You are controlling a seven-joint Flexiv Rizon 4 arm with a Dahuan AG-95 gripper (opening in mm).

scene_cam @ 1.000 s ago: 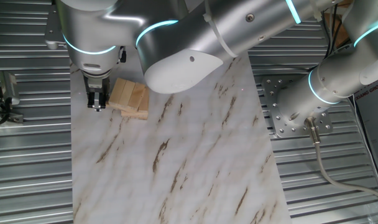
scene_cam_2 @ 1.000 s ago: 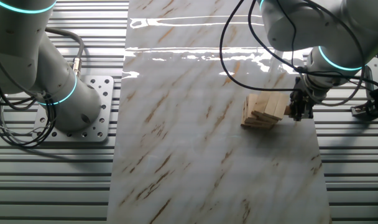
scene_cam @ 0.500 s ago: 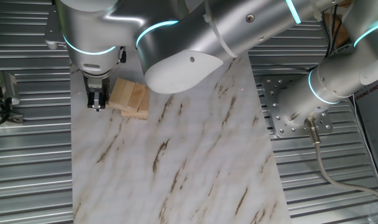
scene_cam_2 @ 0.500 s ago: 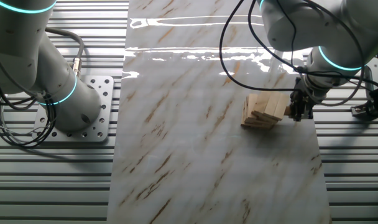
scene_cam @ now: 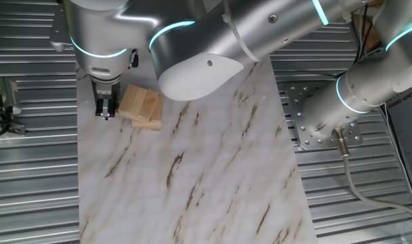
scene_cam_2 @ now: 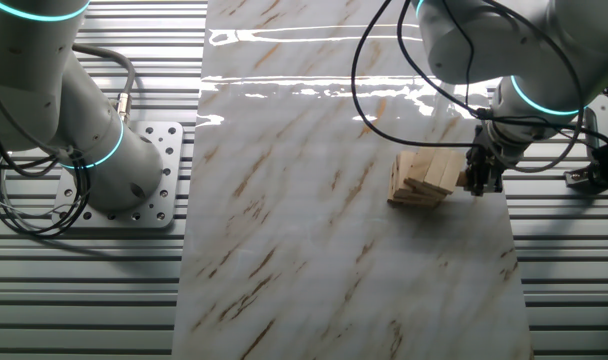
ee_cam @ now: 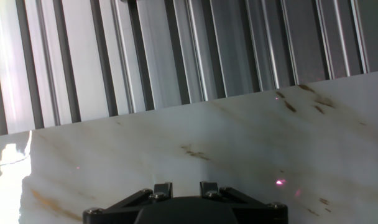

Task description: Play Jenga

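The Jenga stack (scene_cam: 141,106) is a small pile of pale wooden blocks near the far left corner of the marble board (scene_cam: 192,176). In the other fixed view the Jenga stack (scene_cam_2: 424,178) sits near the board's right edge. My gripper (scene_cam: 106,114) points down just left of the stack, close to its side, with its fingers slightly apart and nothing between them. From the other side the gripper (scene_cam_2: 480,184) stands right against the stack's right end. The hand view shows only the finger bases (ee_cam: 161,188) over bare marble (ee_cam: 226,137); the stack is out of that view.
The board lies on a ribbed metal table (scene_cam: 30,183). A second arm's base plate (scene_cam: 314,122) stands to the right of the board. A small metal fixture (scene_cam: 6,102) sits on the table left of my gripper. The board's edge (ee_cam: 176,106) runs just ahead of the hand.
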